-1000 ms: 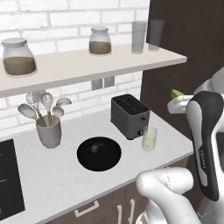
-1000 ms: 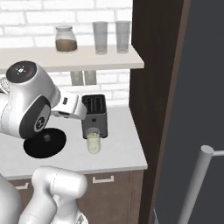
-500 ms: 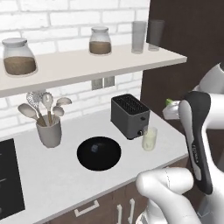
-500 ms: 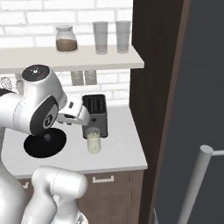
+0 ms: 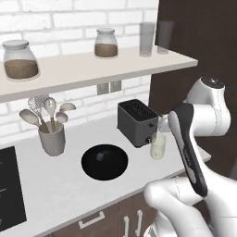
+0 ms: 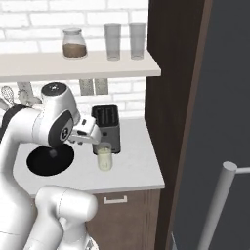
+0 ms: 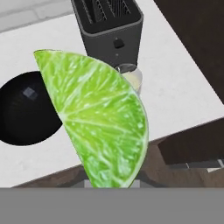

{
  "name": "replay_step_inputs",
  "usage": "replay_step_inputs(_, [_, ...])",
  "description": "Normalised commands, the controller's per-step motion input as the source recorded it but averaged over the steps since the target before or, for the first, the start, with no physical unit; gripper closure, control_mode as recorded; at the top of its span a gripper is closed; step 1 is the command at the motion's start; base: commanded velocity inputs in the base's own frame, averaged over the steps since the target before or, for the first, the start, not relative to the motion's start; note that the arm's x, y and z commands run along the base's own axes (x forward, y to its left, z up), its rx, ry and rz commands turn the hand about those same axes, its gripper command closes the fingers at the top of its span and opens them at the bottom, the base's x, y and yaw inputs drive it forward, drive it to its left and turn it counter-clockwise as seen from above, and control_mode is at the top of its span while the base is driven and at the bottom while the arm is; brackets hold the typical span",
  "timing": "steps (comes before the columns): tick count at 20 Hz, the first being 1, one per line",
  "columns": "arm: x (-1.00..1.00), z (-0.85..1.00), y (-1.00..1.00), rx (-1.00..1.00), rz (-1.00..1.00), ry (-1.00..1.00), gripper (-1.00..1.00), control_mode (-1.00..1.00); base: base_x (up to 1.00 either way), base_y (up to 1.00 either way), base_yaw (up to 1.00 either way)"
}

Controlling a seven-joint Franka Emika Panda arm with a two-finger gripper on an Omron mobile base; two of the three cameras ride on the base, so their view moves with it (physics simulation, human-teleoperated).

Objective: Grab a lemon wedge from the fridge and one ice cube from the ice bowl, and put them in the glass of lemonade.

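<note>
The robot's two-finger gripper (image 6: 100, 139) is pinched shut on the bright yellow-green lemon wedge (image 7: 98, 116). In the hand view, the small clear glass of pale lemonade (image 7: 130, 78) peeks out at 1 o'clock from the wedge, by the black toaster (image 7: 109, 26). The wide black ice bowl (image 7: 24, 111) sits at 9 o'clock. I think it should line the wedge up right over the glass, then let go gently.

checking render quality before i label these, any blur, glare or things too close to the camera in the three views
Left base view: soft and slightly blurred, even light, no glare, faint shadow under the shelf. Right base view: the same softness; the arm hides part of the ice bowl. Hand view: the lemon wedge sits huge against the lens, hiding part of the glass of lemonade; the toaster is cropped at the top.
</note>
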Motion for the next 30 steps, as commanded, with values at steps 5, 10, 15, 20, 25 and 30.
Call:
replay_step_inputs(5, [0.96, -0.38, 0.0, 0.0, 0.0, 0.05, 1.0, -1.0, 0.0, 0.0, 0.0])
replay_step_inputs(10, [0.99, -0.42, -0.04, -0.01, 0.0, 0.16, 1.0, -1.0, 0.0, 0.0, 0.0])
replay_step_inputs(15, [0.57, -0.28, -0.29, 0.0, 0.0, 0.09, 1.0, -1.0, 0.0, 0.0, 0.0])
replay_step_inputs(20, [0.27, -0.3, -0.05, -0.01, 0.0, 0.0, 1.0, -1.0, 0.0, 0.0, 0.0])
replay_step_inputs(25, [0.3, -0.2, -0.01, 0.0, 0.0, 0.0, 1.0, -1.0, 0.0, 0.0, 0.0])
replay_step_inputs(30, [0.19, -0.1, -0.04, 0.0, 0.0, 0.0, 1.0, -1.0, 0.0, 0.0, 0.0])
